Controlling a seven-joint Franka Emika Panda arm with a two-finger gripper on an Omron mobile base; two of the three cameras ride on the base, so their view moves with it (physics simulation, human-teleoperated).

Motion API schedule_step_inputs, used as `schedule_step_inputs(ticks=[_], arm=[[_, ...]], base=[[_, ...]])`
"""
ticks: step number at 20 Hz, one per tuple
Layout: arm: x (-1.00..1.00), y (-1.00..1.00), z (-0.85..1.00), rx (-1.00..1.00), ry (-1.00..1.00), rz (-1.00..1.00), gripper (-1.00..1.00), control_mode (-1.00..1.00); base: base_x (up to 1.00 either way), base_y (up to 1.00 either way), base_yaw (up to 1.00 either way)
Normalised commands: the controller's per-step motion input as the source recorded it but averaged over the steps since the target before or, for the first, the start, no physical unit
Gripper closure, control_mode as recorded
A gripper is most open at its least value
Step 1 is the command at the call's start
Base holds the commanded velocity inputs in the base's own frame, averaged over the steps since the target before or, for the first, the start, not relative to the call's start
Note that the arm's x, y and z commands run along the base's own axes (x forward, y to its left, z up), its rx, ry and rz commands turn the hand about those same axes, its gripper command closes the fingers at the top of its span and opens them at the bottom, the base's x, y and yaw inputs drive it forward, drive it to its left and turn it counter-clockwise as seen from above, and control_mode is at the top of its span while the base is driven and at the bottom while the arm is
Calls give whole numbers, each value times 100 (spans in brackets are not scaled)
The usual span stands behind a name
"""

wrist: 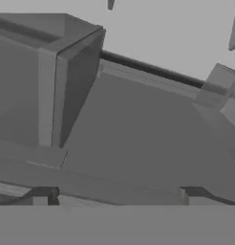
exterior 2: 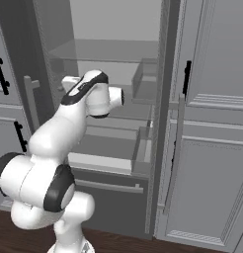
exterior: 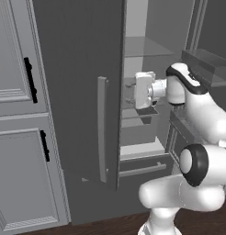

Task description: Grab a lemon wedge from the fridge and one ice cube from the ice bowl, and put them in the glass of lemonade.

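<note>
The hand (wrist: 117,195) is spread wide and grasps nothing, reaching into the open fridge (exterior: 78,92) at mid height. Ahead of its fingertips (wrist: 43,194) lie a clear glass shelf (wrist: 138,143) and a door bin (wrist: 52,86). I cannot make out the lemon wedge.

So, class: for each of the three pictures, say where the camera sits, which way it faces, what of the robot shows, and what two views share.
Left base view: behind the arm to its left, facing the open fridge; the arm rises at lower right, hand reaching inside.
Right base view: behind to its right, facing the fridge's shelves; the arm rises at lower left.
Hand view: on the hand, looking along the open gripper into the pale interior.
Both base views share the fridge, its drawer handle and the arm.
</note>
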Motion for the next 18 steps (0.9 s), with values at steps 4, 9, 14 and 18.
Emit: schedule_step_inputs(ticks=[4,9,14,18], arm=[[83,11,-25,0,26,0,-100,-100],[59,50,-85,0,21,4,-100,-100],[12,73,-33,3,2,13,-100,-100],[-13,95,2,6,0,24,-100,-100]], base=[[0,0,0],[0,0,0],[0,0,0],[0,0,0]])
